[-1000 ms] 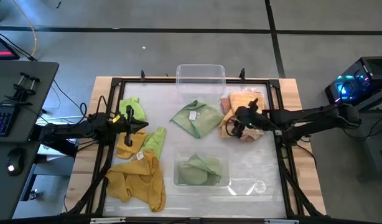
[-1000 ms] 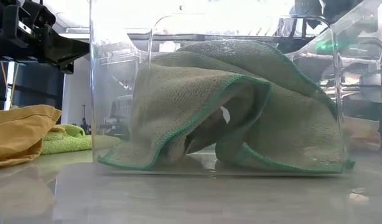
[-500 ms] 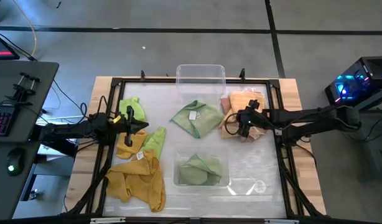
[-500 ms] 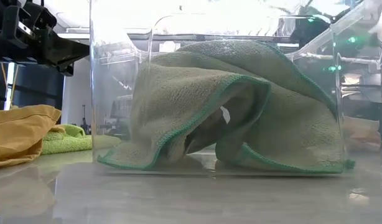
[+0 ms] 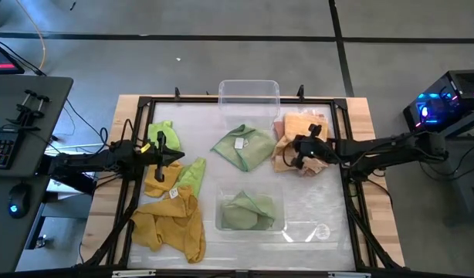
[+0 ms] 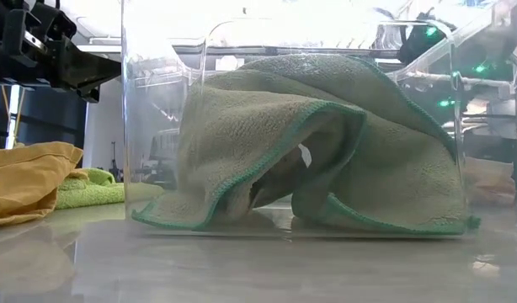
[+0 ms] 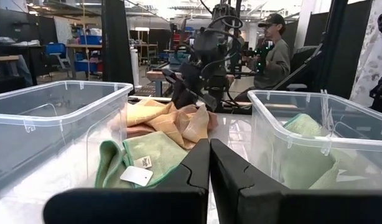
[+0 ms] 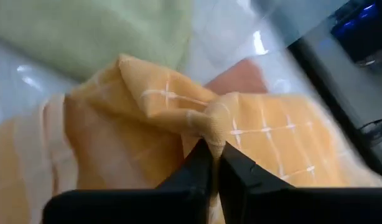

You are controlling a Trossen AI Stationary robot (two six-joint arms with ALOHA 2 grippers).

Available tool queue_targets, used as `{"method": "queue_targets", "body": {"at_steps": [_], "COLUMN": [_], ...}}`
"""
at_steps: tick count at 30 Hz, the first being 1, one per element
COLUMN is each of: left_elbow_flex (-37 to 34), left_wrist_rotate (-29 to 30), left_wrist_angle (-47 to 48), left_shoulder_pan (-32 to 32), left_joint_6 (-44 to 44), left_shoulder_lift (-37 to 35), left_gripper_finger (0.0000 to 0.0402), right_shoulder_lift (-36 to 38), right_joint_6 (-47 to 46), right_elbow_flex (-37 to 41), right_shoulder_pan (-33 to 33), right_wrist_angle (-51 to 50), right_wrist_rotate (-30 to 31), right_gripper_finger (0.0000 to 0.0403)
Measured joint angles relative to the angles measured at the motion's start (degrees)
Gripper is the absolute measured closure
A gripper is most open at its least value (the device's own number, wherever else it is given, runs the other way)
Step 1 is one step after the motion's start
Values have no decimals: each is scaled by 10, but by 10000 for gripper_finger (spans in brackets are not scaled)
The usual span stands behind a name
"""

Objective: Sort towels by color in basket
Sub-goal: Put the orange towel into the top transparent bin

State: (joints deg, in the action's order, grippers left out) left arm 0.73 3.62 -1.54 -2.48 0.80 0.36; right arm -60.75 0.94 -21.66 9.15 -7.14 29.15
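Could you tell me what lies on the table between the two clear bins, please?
A folded green towel with a white tag lies between the empty bin and the bin holding a green towel, seen in the high view.

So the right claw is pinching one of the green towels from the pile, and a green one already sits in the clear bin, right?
Not quite: the right claw is shut on a peach towel, not a green one, as the right wrist view shows. The rest holds: a green towel already lies in the clear bin at the table's near side.

Two slim dark arms, matte black claw fingers
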Motion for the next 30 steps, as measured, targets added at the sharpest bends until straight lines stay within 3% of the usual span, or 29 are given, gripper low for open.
{"method": "queue_targets", "body": {"at_steps": [5, 12, 14, 21, 27, 30], "left_elbow_flex": [0, 0, 0, 0, 0, 0], "left_wrist_rotate": [0, 0, 0, 0, 0, 0], "left_wrist_angle": [0, 0, 0, 0, 0, 0], "left_shoulder_pan": [0, 0, 0, 0, 0, 0], "left_joint_6": [0, 7, 11, 6, 6, 6], "left_shoulder_lift": [0, 0, 0, 0, 0, 0], "left_gripper_finger": [401, 401, 401, 401, 401, 401], "right_shoulder_lift": [2, 2, 2, -42, -164, -239], "right_joint_6": [10, 114, 152, 194, 197, 215], "right_elbow_flex": [-92, -319, -378, -529, -639, -683], "right_shoulder_pan": [0, 0, 8, 80, 157, 184], "right_wrist_angle": [-33, -82, -68, 44, 64, 41], "right_wrist_rotate": [82, 136, 105, -94, -210, -227], "right_gripper_finger": [394, 398, 399, 400, 401, 401]}}
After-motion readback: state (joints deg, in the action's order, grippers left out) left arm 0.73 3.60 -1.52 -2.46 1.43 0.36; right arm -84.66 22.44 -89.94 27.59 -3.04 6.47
